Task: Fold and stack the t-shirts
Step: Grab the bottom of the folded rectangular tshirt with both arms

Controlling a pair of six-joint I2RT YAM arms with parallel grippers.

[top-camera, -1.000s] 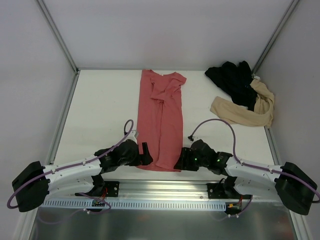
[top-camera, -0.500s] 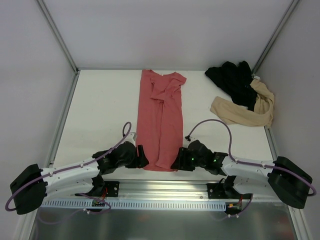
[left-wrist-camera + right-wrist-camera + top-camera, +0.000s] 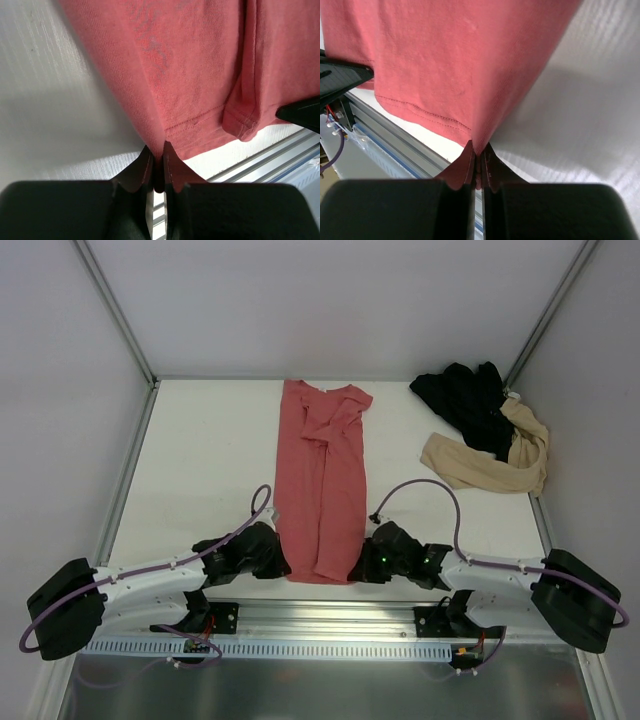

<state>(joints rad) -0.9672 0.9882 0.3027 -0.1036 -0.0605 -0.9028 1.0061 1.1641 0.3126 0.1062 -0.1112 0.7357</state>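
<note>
Soft knit red shirt (image 3: 322, 480), a narrow strip running lengthwise ahead.
The left gripper (image 3: 158, 154) and right gripper (image 3: 479, 151) each pinch its stitched hem.

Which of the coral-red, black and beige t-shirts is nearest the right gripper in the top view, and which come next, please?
1. coral-red t-shirt: in the middle, its near corner pinched in the right gripper.
2. beige t-shirt: far right, on the nearer side.
3. black t-shirt: far right corner, behind the beige one.
</note>
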